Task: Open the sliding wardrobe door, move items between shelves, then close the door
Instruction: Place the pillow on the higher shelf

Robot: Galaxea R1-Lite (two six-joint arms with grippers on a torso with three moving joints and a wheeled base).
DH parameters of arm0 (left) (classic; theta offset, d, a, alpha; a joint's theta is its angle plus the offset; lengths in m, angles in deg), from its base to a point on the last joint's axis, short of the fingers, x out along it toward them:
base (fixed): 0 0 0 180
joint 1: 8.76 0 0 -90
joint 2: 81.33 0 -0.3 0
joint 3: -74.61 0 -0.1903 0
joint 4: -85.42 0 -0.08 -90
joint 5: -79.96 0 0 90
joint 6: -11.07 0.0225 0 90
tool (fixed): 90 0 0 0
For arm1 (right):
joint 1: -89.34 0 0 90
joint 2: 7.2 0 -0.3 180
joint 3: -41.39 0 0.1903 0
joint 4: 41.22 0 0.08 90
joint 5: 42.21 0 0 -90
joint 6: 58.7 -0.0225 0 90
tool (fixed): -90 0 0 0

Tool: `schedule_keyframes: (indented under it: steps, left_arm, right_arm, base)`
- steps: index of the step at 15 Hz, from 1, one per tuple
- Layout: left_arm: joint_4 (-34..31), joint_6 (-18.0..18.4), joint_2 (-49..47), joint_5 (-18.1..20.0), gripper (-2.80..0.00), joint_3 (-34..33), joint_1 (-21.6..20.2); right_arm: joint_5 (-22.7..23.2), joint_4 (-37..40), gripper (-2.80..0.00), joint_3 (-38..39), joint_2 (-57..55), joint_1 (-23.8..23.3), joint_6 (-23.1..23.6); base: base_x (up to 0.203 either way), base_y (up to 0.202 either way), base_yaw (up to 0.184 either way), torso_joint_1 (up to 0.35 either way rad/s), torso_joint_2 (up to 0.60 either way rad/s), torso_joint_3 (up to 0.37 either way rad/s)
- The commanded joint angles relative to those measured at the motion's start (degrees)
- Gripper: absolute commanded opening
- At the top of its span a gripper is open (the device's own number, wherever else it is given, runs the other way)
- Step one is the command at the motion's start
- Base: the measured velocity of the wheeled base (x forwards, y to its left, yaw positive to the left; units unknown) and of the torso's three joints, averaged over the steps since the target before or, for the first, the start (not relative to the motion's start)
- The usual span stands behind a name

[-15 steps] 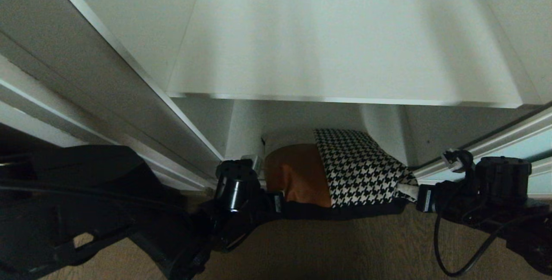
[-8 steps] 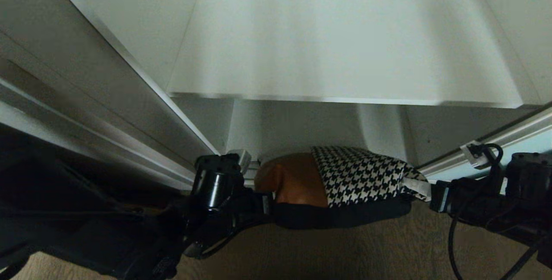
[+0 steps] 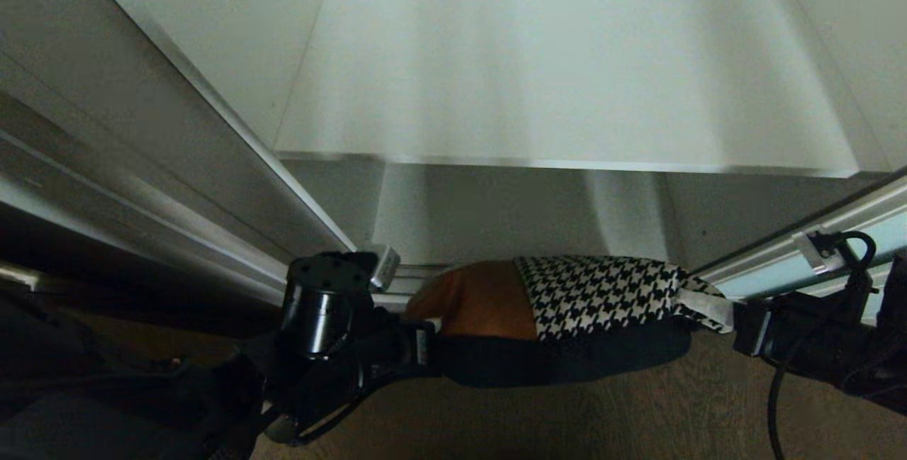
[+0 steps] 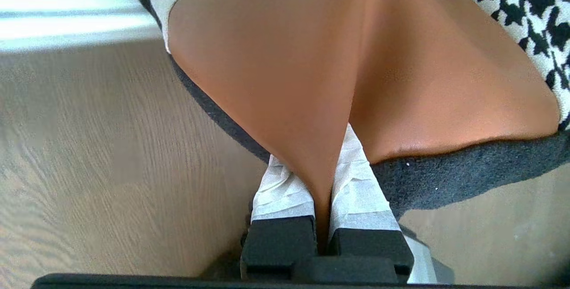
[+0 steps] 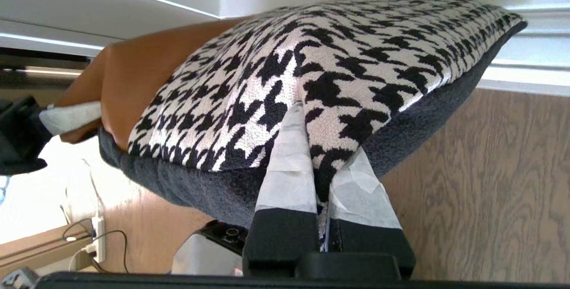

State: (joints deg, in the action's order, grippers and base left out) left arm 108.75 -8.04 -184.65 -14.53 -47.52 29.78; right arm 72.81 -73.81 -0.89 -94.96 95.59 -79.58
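Note:
The cushion (image 3: 567, 304), tan leather beside black-and-white houndstooth on a black back, hangs between my two grippers in front of the wardrobe's low compartment, just over the wood floor. Below the white shelf (image 3: 567, 91), my left gripper (image 3: 431, 327) is shut on the cushion's tan end. Seen from the left wrist, the taped fingers (image 4: 356, 177) pinch a fold of leather (image 4: 289, 57). My right gripper (image 3: 698, 298) is shut on the houndstooth end (image 5: 311, 57), fabric squeezed between its taped fingers (image 5: 289, 168). The sliding wardrobe door (image 3: 815, 268), pale blue-green glass in a silver frame, stands at the right.
A grey framed panel (image 3: 177, 162) slants along the left of the opening. The wardrobe's bottom track (image 3: 404, 286) runs behind the cushion. Wood floor (image 3: 567, 417) lies under it. A power strip with cables (image 5: 95, 235) sits on the floor in the right wrist view.
Both grippers have drawn the cushion out of the low compartment toward me, lower in the head view. It now lies flatter, showing more of its black back.

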Motion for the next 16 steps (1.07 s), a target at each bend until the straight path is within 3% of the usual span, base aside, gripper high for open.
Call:
schedule_keyframes:
  steps: [1,8,16]
  left_arm:
    - [0.25,0.38,1.86,-0.08,-2.80,-0.08,0.05]
    - [0.85,0.38,3.15,0.02,-2.80,-2.09,1.48]
    - [0.94,0.99,1.45,-0.09,-2.80,-1.89,1.81]
  right_arm:
    - [1.80,0.19,-2.80,1.60,2.66,0.04,-0.13]
    - [4.23,16.05,-2.80,1.34,11.18,3.05,-0.07]
    - [6.55,16.41,-2.80,4.08,12.26,7.63,-2.42]
  base:
    - [0.000,0.000,0.000,0.000,0.00,0.000]
    - [0.000,0.000,0.000,0.000,0.00,0.000]
    - [0.000,0.000,0.000,0.000,0.00,0.000]
